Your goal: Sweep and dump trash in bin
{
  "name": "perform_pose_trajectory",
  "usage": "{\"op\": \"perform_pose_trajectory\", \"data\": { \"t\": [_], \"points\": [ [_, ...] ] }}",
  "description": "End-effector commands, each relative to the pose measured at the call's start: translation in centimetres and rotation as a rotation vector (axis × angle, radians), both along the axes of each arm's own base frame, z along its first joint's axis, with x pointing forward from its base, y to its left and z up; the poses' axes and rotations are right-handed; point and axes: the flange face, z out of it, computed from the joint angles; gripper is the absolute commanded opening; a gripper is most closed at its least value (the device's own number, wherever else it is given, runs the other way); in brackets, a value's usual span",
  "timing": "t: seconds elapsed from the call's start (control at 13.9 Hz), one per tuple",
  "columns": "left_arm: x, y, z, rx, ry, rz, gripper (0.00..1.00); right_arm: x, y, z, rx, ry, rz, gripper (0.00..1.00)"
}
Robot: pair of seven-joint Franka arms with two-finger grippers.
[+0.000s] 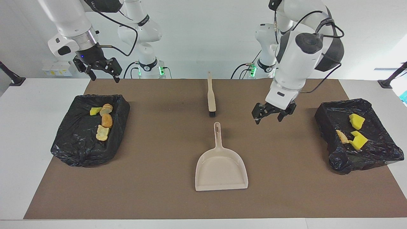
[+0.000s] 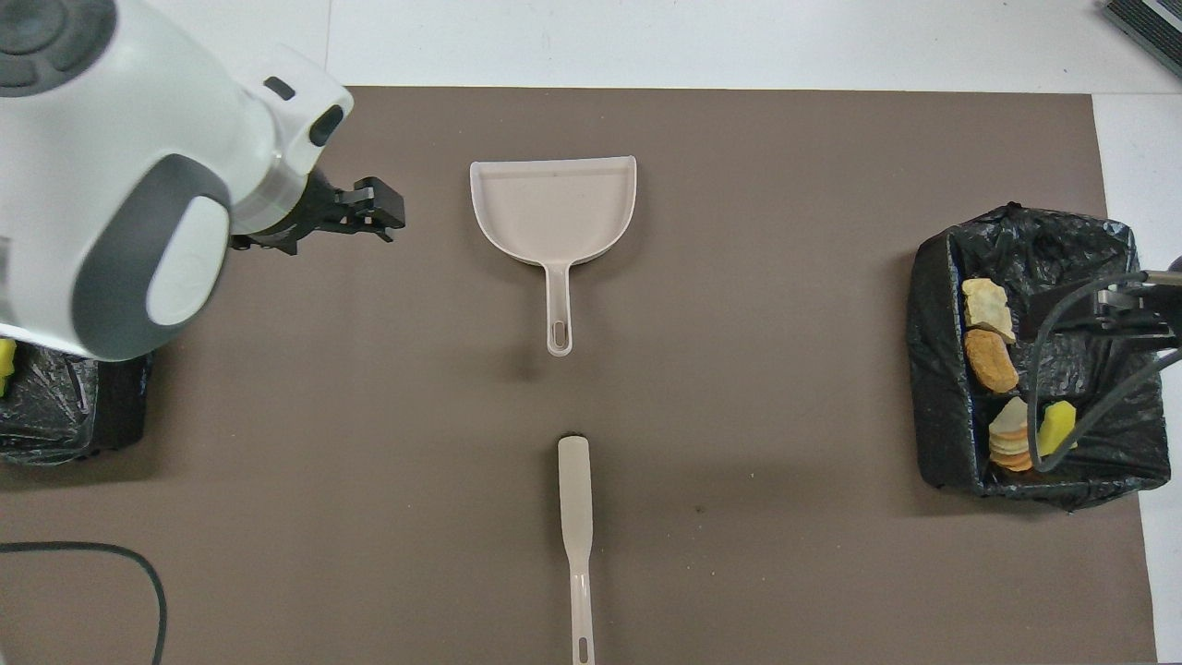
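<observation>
The trash lies in two black-lined bins. Bread pieces (image 1: 106, 121) and a yellow sponge chunk (image 1: 94, 111) sit in the bin (image 1: 76, 149) at the right arm's end. Yellow sponge chunks (image 1: 358, 140) and a bread scrap (image 1: 342, 136) sit in the bin (image 1: 359, 159) at the left arm's end. My left gripper (image 1: 268, 118) hangs open and empty over bare mat between the dustpan and that bin. My right gripper (image 1: 106, 76) waits open and empty, raised over the robots' edge of the other bin.
The beige dustpan (image 1: 221, 165) lies flat mid-mat, its handle pointing toward the robots. The beige brush (image 1: 210, 95) lies nearer to the robots, in line with that handle, bristles toward it. In the overhead view my left arm covers most of its bin (image 2: 55, 425).
</observation>
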Motion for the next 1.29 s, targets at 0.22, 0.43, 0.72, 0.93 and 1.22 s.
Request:
{"op": "perform_pose_trajectory", "data": {
  "t": [0.22,0.43,0.72,0.93,1.22],
  "points": [
    [-6.4,7.6,6.1,0.024,0.113,-0.040,1.00,-0.4,0.0,0.3,0.011,-0.007,-0.018,1.00],
    [-10.9,9.9,5.8,0.040,0.179,-0.012,1.00,-0.4,0.2,0.3,0.012,-0.007,-0.015,1.00],
    [-10.4,13.0,5.2,0.026,0.130,0.053,1.00,-0.4,0.2,0.4,0.012,-0.007,-0.015,1.00],
    [-9.8,13.1,5.3,0.023,0.107,0.021,1.00,-0.4,-0.1,0.3,0.012,-0.004,-0.021,1.00],
    [-7.7,15.2,5.9,0.014,-0.007,-0.038,1.00,-0.4,0.0,0.3,0.012,-0.004,-0.020,1.00]
  ]
}}
